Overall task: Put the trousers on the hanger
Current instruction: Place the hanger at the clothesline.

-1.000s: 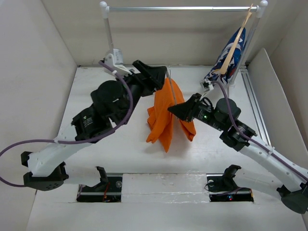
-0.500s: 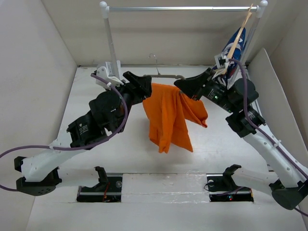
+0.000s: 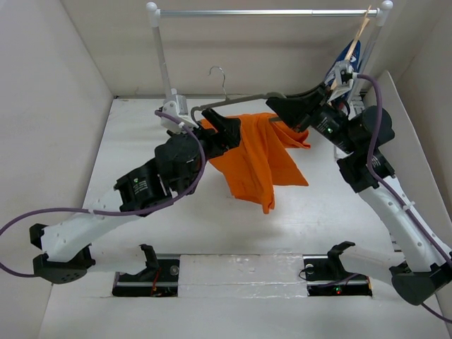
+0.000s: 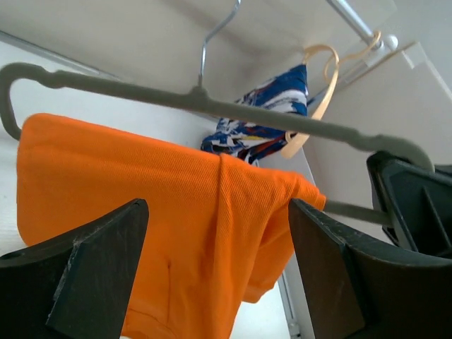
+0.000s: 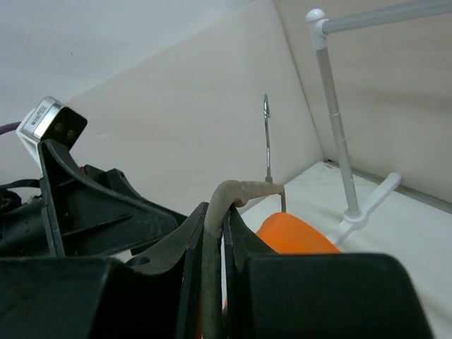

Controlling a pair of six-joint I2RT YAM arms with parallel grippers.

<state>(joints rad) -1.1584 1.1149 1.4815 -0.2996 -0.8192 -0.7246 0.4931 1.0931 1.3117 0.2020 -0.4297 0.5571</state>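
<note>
Trousers (image 3: 258, 152): hanging folded over the hanger's lower bar, up in the air above the table (image 3: 127, 134). Cloth is draping down toward it and bunching more toward the R end.
Hanger (image 4: 282, 119): being held up at a tilt w/ the hook pointing up. It's sitting below the rail (image 3: 268, 12), not hooked on it.
R gripper (image 5: 215, 215): clenching the hanger's R shoulder, w/ the grey arm running between its fingers.
L gripper (image 3: 229, 128): fingers spread wide and pinching nothing. It's hovering just beside the cloth near the hanger's L end.
Cloth feel (est.): soft, light and floppy, giving no stiffness to push against. It's prob. sliding easily on a smooth bar once that tips.
Hanger feel (est.): thin, stiff and light. It's likely pivoting in a one-point grip, so keeping it level matters.
Where to grab: the hanger by a shoulder or near the hook base. For the cloth, pinching a fold close to the bar beats taking the loose hem.
Risk: the uneven drape is loading one side, so the cloth could be creeping off.
Nearby: a blue patterned garment (image 4: 275, 92) is hanging on a wooden hanger (image 3: 361, 28) at the rail's R end, close to the R arm.
</note>
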